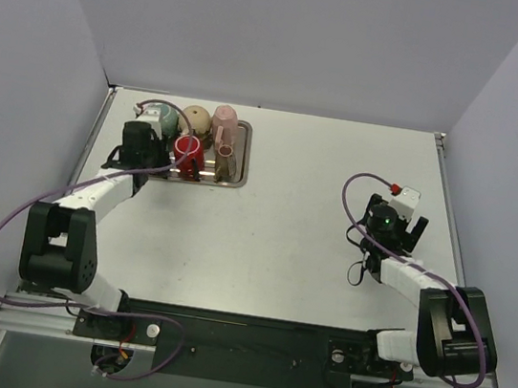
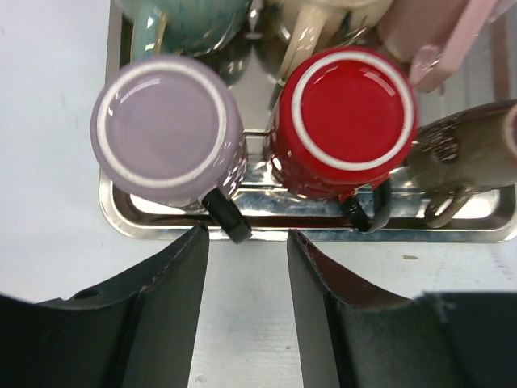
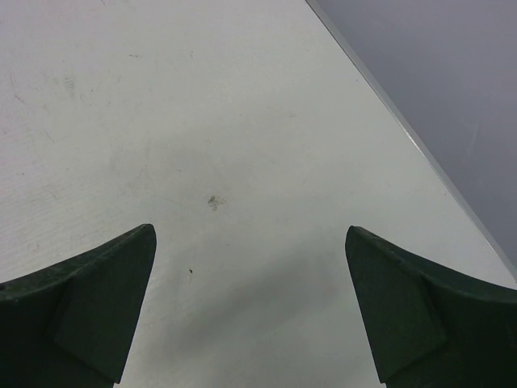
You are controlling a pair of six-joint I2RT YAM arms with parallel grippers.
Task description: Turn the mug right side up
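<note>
Reaching forward with the left arm, holding the left gripper (image 2: 246,242) with fingers apart and gripping nothing, just short of the steel tray's (image 2: 452,230) near rim. Facing the lilac mug (image 2: 168,123), upside down, just ahead and slightly left, its black handle (image 2: 226,217) pointing toward the gap. Facing the red mug (image 2: 349,109), also upside down, ahead right, beside a brown mug (image 2: 477,153). Hanging the right gripper (image 3: 250,299) wide apart above the table (image 3: 161,121).

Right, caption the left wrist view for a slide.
Open left gripper faces upside-down lilac mug and red mug in steel tray.
</note>
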